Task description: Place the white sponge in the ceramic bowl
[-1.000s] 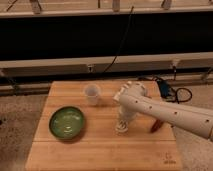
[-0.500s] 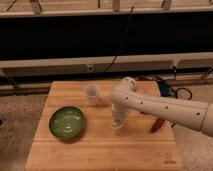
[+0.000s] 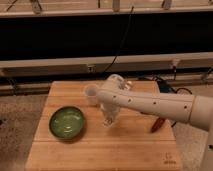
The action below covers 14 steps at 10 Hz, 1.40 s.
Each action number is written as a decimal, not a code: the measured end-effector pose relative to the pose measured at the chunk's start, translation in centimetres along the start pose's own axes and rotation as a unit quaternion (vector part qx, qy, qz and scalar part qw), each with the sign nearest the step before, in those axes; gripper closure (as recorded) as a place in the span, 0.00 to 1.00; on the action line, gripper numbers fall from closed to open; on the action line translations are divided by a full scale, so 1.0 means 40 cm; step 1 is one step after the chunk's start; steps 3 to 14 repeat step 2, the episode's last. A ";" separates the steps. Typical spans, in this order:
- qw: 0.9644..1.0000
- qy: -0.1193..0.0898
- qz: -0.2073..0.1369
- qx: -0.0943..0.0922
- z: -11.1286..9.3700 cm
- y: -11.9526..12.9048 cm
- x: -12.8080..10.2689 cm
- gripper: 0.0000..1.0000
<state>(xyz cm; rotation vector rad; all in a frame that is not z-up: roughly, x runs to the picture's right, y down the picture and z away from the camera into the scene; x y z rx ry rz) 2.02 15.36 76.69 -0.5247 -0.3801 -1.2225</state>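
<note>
Now claw [image 3: 109, 119] — right of ceramic bowl [image 3: 67, 123].

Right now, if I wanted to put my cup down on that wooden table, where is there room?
The table's whole front strip, below the green bowl and gripper, is bare. So is the left back corner, between the bowl and white cup. The middle is crowded: the arm reaches across it, gripper down beside the bowl, a red thing lying right.

The arm [image 3: 155, 103] is a smooth white tube dotted with small dark holes, its pale hand [image 3: 110, 119] low over the table.
</note>
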 end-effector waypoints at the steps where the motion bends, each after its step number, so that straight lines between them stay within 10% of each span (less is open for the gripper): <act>1: 1.000 0.002 -0.005 -0.001 -0.003 -0.014 -0.001 1.00; 14: 1.000 0.006 -0.011 -0.005 -0.006 -0.032 -0.002 1.00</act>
